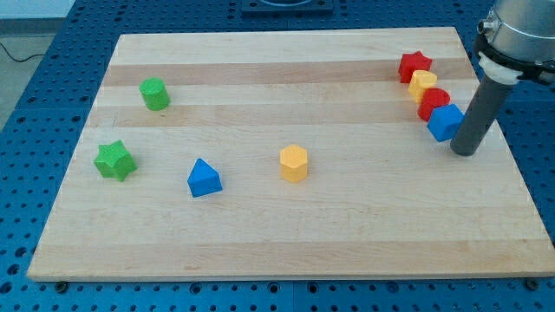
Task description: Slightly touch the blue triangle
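Currently, no jaws are fitted, so none can be described as wide or narrow; my tip [465, 152] is seen beside a blue block [445, 122] at the table's [347, 234] right. The blue triangle [204, 178] is found well apart, far toward the view's left, apex pointing toward the view's top.

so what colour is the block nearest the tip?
Blue block, beside my tip; camera view.
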`<state>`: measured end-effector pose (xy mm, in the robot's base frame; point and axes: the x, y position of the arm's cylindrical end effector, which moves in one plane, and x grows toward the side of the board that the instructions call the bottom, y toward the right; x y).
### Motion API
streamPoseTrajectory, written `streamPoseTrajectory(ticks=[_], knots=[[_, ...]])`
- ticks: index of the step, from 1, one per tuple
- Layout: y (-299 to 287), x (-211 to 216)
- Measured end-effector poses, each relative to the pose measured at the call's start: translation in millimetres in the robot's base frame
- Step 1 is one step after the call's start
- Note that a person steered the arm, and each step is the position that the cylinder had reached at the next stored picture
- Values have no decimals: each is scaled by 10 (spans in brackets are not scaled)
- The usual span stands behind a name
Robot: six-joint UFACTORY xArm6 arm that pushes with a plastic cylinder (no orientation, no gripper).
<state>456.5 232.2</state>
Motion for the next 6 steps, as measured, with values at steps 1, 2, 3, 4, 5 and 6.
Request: streamPoseTrajectory(ticks=[1,2,3,4,5,6], knots=[[0,-68],[-302,510],[-1085,822],[-2285,852],[-3091,666],[-3143,342]])
